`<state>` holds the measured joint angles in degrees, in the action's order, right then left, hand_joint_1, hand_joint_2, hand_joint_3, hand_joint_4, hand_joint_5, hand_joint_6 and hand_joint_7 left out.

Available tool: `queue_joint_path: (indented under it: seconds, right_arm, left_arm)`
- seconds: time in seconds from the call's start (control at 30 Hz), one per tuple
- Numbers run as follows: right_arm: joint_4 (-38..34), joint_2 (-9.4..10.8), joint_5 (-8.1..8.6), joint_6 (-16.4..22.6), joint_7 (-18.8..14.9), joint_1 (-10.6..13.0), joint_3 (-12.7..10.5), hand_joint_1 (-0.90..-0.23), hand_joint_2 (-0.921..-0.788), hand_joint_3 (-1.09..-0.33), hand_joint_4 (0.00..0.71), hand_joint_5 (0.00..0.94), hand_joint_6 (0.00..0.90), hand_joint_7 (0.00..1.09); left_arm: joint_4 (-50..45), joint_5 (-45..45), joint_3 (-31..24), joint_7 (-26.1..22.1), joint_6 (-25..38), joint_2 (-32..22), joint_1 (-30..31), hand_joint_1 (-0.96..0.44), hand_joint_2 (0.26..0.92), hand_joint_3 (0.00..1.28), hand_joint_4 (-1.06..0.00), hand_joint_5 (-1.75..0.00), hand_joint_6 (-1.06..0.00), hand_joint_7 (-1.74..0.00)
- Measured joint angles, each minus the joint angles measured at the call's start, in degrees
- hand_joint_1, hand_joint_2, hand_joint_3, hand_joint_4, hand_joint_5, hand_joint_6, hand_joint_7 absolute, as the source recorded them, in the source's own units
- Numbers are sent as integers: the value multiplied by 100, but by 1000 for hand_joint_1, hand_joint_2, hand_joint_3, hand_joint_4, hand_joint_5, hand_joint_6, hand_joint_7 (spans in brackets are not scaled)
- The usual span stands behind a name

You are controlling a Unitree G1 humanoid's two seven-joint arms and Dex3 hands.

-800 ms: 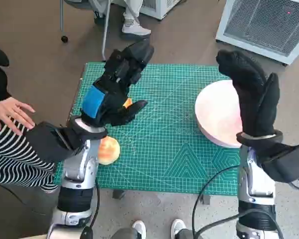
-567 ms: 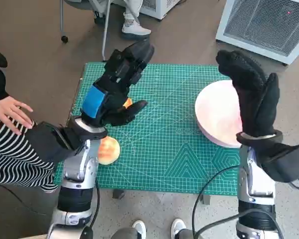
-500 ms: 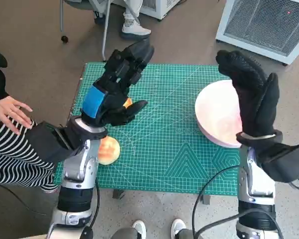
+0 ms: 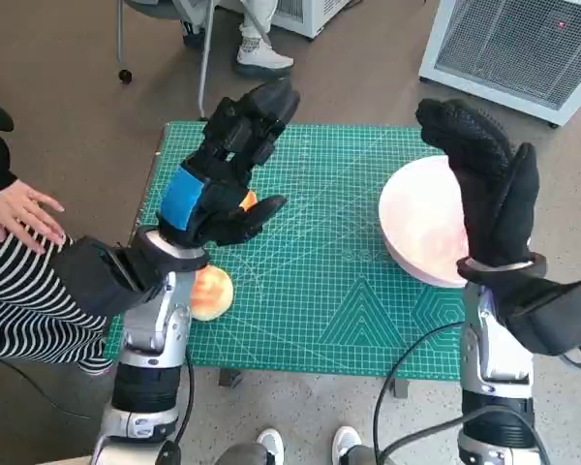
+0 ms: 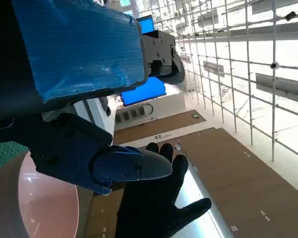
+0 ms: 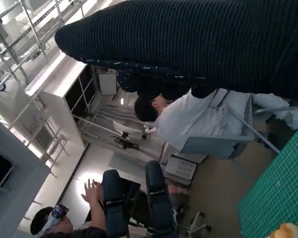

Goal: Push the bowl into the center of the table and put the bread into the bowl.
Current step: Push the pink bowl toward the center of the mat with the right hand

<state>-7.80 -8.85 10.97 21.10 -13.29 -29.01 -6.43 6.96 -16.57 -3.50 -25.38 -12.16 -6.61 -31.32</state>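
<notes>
Bowl (image 4: 424, 223): pink, at counter's (image 4: 320, 291) right edge, off center.
Right hand (image 4: 489, 189): fingers spread, empty, raised beside bowl, likely ready to push.
Bread (image 4: 211, 291): left edge.
Left hand (image 4: 223, 165): empty, fingers apart, above bread.

Green cutting mat (image 4: 320, 291), seated person (image 6: 198, 116)

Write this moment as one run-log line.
bowl: right table edge, unpushed | bread: left, on mat | left robot hand: raised, holds nothing | right robot hand: open beside bowl
</notes>
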Motion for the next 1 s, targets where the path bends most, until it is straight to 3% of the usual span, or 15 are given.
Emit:
queue_joint_path:
  seconds: [0.2,0.43,0.77,1.0]
  right_arm:
    - [-61,-43,16,25,-77,9,-37,-813,-921,-779,207,0,64,524]
    - [-194,-395,40,136,-183,69,-383,-809,-921,-804,195,16,58,528]
    - [-891,-935,-393,580,531,100,-1103,-785,-921,-902,186,6,3,565]
    - [-1863,-1222,-384,719,692,40,-1428,-753,-921,-919,182,3,-1,550]
  left_arm:
    - [27,2,1,-1,-12,-1,1,-651,921,310,-50,-179,1,-580]
    - [27,4,-16,-1,-18,-11,16,-646,921,301,-55,-183,1,-588]
    - [31,9,-93,1,-55,-30,25,-653,921,297,-58,-185,1,-596]
    - [93,36,-100,6,-92,-28,25,-666,921,302,-63,-187,1,-616]
